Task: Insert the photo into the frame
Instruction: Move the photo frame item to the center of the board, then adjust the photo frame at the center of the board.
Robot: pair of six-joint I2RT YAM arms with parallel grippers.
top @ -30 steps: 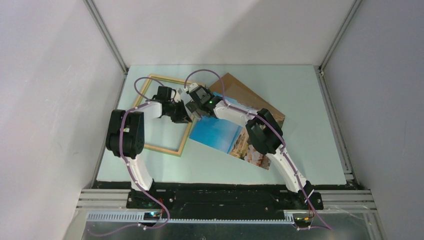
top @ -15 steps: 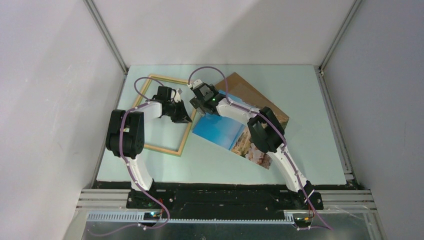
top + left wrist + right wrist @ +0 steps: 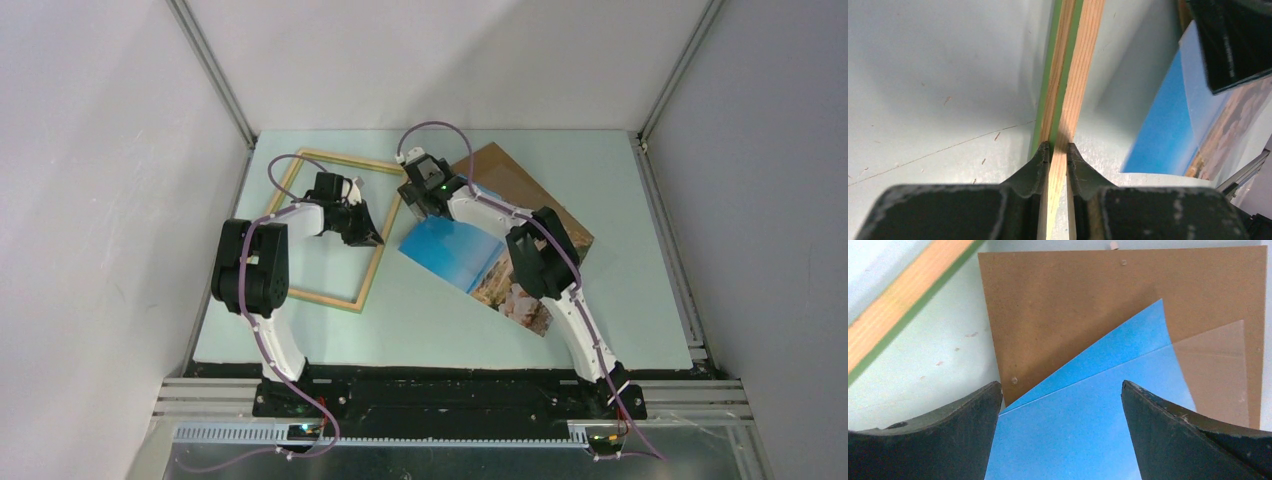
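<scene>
blue sea-and-shore photo print (image 3: 455, 255) lies on the pale green table (image 3: 430, 325), overlapping a brown cardboard board (image 3: 512, 180), just right of the thin wooden frame (image 3: 1083, 75). left gripper (image 3: 1054, 150) pinches the frame's rail; right gripper (image 3: 1060, 400) hangs over the photo, fingers spread.

Photo (image 3: 450, 252) partly behind arm (image 3: 545, 265) (right)

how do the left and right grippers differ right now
Grip: the left gripper is shut on a rail of the thin pale-wood, green-faced rectangular frame; the right gripper stands wide open, clamping nothing.
Place: the left gripper sits on the frame; the right gripper hangs over the blue corner of the thin sea-and-sky photo, which overlaps a brown cardboard board.
Shared: both have black fingers.
</scene>
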